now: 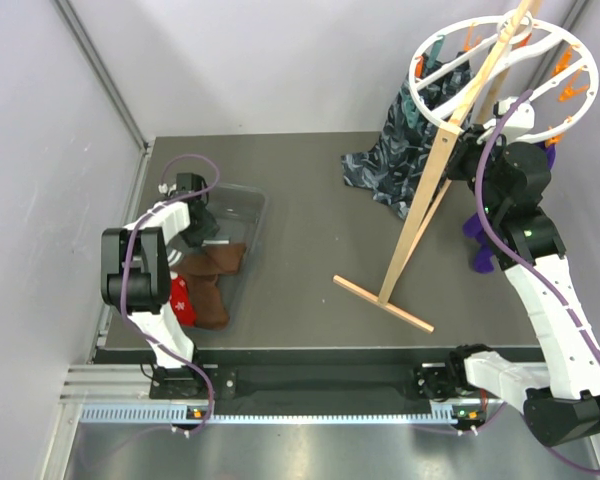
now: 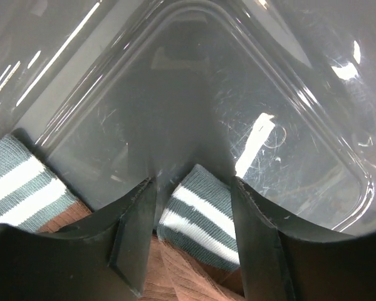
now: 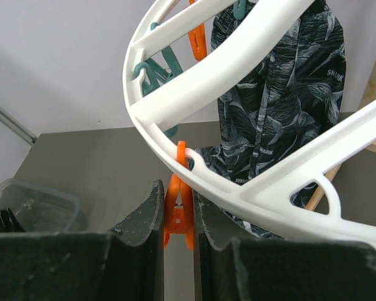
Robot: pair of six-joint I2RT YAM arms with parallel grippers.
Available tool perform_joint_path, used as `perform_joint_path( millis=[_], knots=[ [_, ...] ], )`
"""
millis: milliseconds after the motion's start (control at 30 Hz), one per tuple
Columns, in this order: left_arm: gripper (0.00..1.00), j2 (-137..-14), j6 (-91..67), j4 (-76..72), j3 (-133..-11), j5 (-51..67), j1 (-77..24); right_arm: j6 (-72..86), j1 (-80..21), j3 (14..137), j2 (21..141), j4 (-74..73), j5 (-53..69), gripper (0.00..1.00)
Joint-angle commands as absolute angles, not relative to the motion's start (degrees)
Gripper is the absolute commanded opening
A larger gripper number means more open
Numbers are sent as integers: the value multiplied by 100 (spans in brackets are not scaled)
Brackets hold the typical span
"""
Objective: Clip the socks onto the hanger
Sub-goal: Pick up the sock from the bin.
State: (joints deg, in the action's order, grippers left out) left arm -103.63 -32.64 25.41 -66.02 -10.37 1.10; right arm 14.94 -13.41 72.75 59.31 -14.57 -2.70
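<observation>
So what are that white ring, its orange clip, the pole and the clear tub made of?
The white ring looks like smooth moulded plastic, going by its even sheen. The orange clip seems to be glossy plastic too. The pole is pale bare wood, apparently unpainted. The clear tub is transparent plastic, with fine scratches and bright reflections.

Brown socks (image 1: 223,257) (image 1: 210,303): two
Red patterned sock (image 1: 183,298): one
Hanger (image 3: 250,194): one
Orange clips (image 3: 178,216): several, exact count unclear
Clear bin (image 1: 250,200): one
Dark patterned cloth (image 1: 380,170): one
Purple sock (image 1: 477,240): one
Claws: two – left claw (image 2: 193,183), right claw (image 3: 177,191)
</observation>
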Motion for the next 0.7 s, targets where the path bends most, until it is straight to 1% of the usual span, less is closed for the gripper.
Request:
perform_joint_path(
  millis=[0,33,67,133,167,233,267,300,433,567,600,667],
  knots=[
    [54,-10353,-3445,2215,-6416,-1099,141,1380,-1406,7242,5889,-1503,-149,0],
    [52,-10362,-3454,2197,-6381,-1055,141,1380,-1398,7242,5897,-1503,-149,0],
    [44,-10371,-3480,2189,-6372,-1046,141,1389,-1397,7242,5897,-1503,-149,0],
    [36,-10310,-3489,2075,-6294,-1002,149,1380,-1397,7233,5906,-1494,-141,0],
    [26,-10266,-3498,2013,-6267,-993,141,1389,-1406,7233,5915,-1494,-149,0],
    [15,-10099,-3481,1986,-6249,-1011,141,1389,-1415,7233,5915,-1494,-149,0],
    [7,-10029,-3420,1978,-6258,-1028,141,1389,-1415,7233,5924,-1503,-149,0],
    [1,-9846,-3367,1995,-6275,-1037,141,1389,-1415,7242,5933,-1512,-149,0],
    [0,-9248,-3165,2337,-6599,-1178,97,1371,-1433,7268,5932,-1529,-149,0],
    [0,-8169,-2910,2076,-6697,-609,18,1362,-1441,7339,5985,-1591,-123,0],
    [0,-7991,-2918,1987,-6706,-519,-217,1371,-1441,7339,6003,-1573,-106,0],
    [0,-7579,-3006,1785,-6767,-387,-351,1388,-1450,7321,5986,-1565,-62,0]
  ],
)
